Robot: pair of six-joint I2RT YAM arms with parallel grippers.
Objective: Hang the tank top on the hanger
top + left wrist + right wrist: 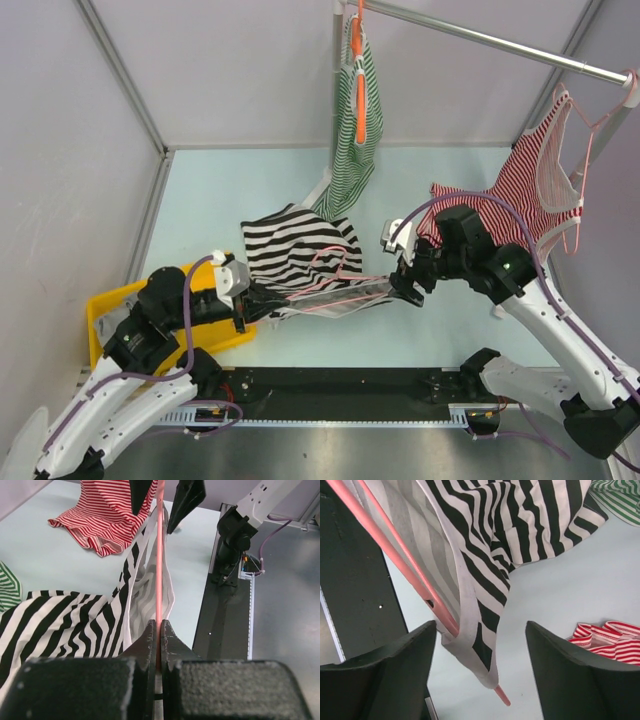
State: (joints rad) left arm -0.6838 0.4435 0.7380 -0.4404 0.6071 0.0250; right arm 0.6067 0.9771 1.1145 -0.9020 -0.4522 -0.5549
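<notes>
Clamping with the left gripper point(160, 628), jaws fully closed on one end of the thin pale pink wire hanger point(160, 570); holding the right gripper point(481, 632) spread wide around the hanger's opposite tip, grasping nothing. Probably risking the soft black-and-white striped tank top point(295, 240) slipping off that tip when tugging the wire sideways, with only a pale-edged strip draped over the hanger. Lying mostly crumpled just behind the hanger, stripes bunching, edging hanging loose.
</notes>
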